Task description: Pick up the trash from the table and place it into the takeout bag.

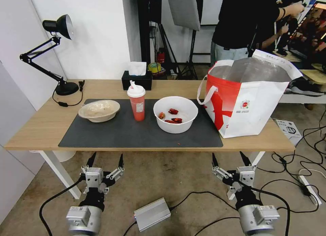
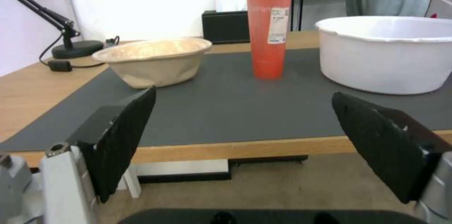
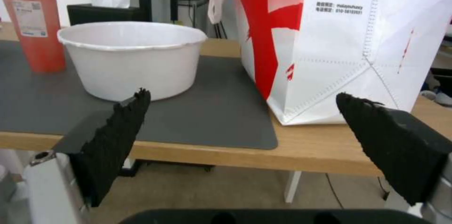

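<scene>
On the table (image 1: 44, 127), a dark grey mat carries three pieces of trash: a shallow beige bowl (image 1: 99, 110) (image 2: 155, 60) at the left, a red drink cup with a white lid (image 1: 136, 101) (image 2: 269, 23) (image 3: 33, 23) in the middle, and a deep white bowl with red scraps (image 1: 175, 114) (image 2: 386, 53) (image 3: 132, 58) to the right. The red-and-white takeout bag (image 1: 249, 96) (image 3: 348, 40) stands open at the table's right end. My left gripper (image 1: 106, 160) (image 2: 242, 135) and right gripper (image 1: 231, 158) (image 3: 242, 139) hang open and empty in front of the table's front edge.
A black desk lamp (image 1: 56, 52) stands at the back left and a black tissue box (image 1: 137, 79) behind the cup. On the floor lie a silver box (image 1: 152, 214), cables and a power strip (image 1: 309, 190). A person stands behind the bag.
</scene>
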